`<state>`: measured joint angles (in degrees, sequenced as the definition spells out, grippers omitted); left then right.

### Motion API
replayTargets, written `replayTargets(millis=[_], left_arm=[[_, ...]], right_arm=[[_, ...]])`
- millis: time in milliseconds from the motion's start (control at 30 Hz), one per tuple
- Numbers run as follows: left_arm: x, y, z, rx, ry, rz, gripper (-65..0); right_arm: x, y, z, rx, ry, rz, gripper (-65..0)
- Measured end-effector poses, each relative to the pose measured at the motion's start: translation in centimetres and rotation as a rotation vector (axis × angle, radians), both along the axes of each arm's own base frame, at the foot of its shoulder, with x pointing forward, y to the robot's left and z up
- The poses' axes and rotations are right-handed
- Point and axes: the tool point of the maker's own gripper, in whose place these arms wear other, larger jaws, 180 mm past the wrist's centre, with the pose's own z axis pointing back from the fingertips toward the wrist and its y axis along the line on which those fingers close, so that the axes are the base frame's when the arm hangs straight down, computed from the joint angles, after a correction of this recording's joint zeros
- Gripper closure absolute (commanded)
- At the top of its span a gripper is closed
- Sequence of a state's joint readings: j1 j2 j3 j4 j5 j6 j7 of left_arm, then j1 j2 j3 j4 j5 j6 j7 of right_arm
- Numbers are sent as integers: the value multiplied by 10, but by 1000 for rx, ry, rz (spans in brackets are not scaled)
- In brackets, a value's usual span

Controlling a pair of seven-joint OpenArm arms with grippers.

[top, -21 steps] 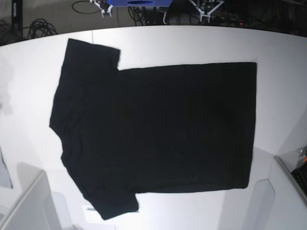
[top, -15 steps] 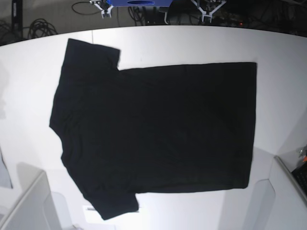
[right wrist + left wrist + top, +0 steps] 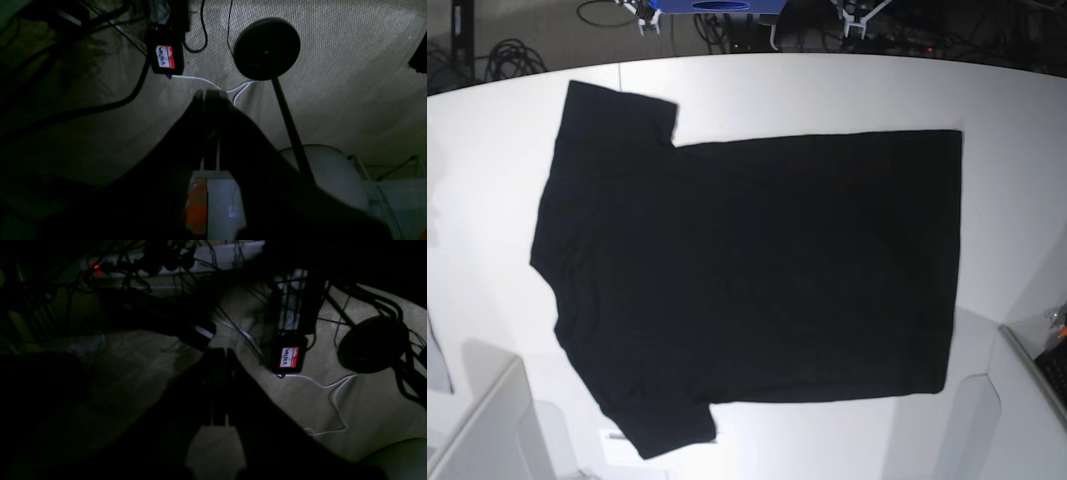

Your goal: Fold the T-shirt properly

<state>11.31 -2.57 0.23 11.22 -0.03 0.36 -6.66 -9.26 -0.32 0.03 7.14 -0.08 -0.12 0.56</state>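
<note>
T-shirt [image 3: 747, 270] lies flat and unfolded on the white table [image 3: 827, 90], long axis left-right in the base view: sleeves and collar end at that view's left, hem at its right. So the right arm's side has the sleeves, the left arm's side the hem.

Neither arm is over the table. Both wrist views look down at carpet, cables and a labelled black box [image 3: 165, 56], no shirt in sight. Left end effector [image 3: 217, 373] and right end effector [image 3: 208, 100] both read as pressed together, holding nothing. Only the base view shows the shirt.
</note>
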Motion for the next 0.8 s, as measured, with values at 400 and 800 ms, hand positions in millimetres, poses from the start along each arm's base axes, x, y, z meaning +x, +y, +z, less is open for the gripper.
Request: replayTargets(millis=[400, 800], left_arm=[[-11, 4, 1, 7, 10, 79, 0], [-53, 20, 9, 28, 76, -56, 0]], right_arm=[[17, 0, -1, 0, -37, 1, 0], [-12, -23, 3, -34, 3, 5, 0]])
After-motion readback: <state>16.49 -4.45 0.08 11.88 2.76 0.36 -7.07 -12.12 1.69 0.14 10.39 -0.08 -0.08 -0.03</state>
